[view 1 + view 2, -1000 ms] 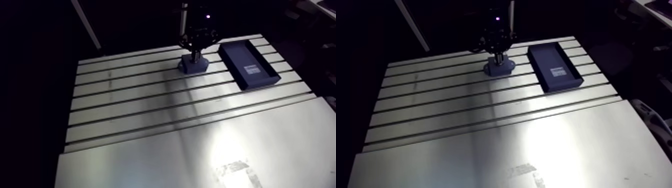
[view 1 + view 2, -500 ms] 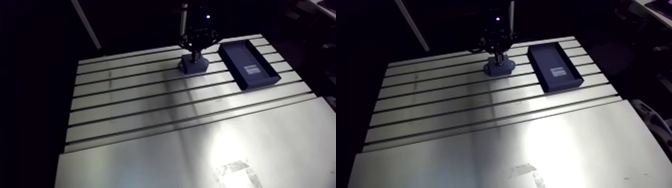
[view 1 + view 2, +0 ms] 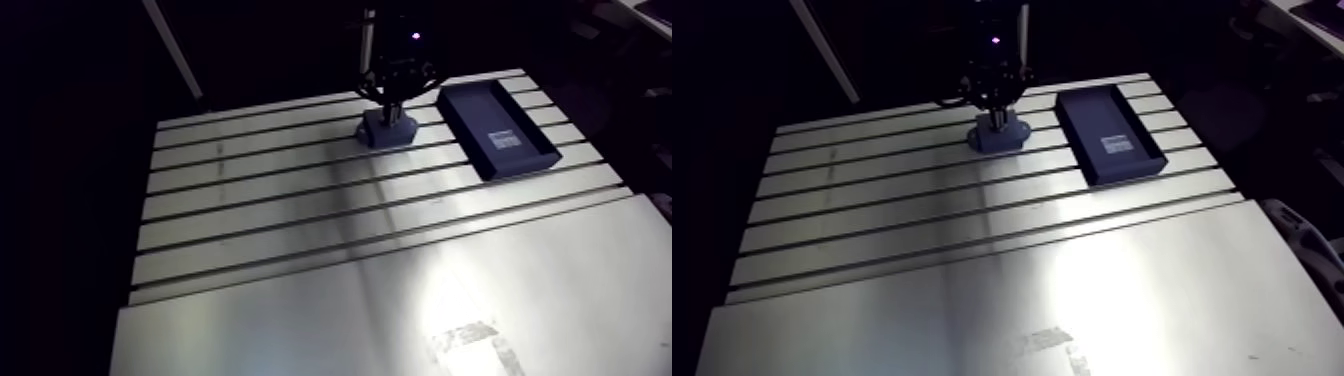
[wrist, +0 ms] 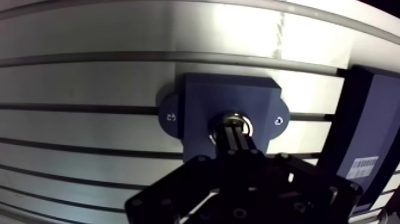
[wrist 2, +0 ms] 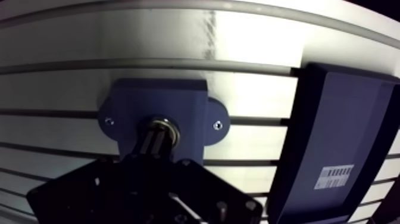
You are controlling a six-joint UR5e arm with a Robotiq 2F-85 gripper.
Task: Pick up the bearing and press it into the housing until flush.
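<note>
The dark blue housing (image 4: 229, 98) stands on the slotted table (image 3: 300, 220) at the far side, and shows in the arm view as a small block (image 3: 389, 130). The metal bearing (image 4: 246, 124) sits in the housing's round bore as a bright ring. My gripper (image 4: 234, 132) comes straight down over the bore, its two fingers together with the tips on the bearing's middle. The fingers hide the bearing's centre, and how deep it sits in the bore does not show.
A dark blue rectangular tray (image 3: 497, 130) with a white label lies on the table just beside the housing, a short gap away. A smooth metal plate (image 3: 450, 300) covers the near part of the table.
</note>
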